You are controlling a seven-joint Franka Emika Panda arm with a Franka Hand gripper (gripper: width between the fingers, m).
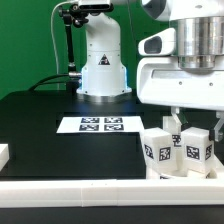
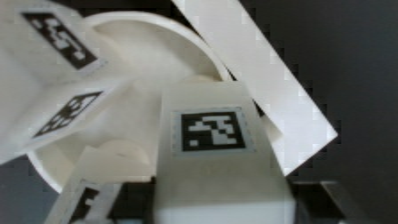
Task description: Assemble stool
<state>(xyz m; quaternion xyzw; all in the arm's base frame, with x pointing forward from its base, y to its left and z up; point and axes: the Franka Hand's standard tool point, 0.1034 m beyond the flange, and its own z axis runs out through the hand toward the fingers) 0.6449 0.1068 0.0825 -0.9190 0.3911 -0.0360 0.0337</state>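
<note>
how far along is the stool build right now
Early to midway, it seems. The claw is down among the tagged white legs at the table's front edge; the wrist view shows one leg between its fingers, against the round seat. Whether any leg is seated is unclear. The marker board lies apart.

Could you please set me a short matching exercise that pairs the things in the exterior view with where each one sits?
Things:
1. marker board
2. legs
3. end effector
4. arm base

Places:
A. standing in a cluster at the near edge, on the exterior view's right
B. lying flat at the middle of the black table
C. at the back of the table, before the green wall
D. directly above the legs

Pairs: 1-B, 2-A, 3-D, 4-C
</note>
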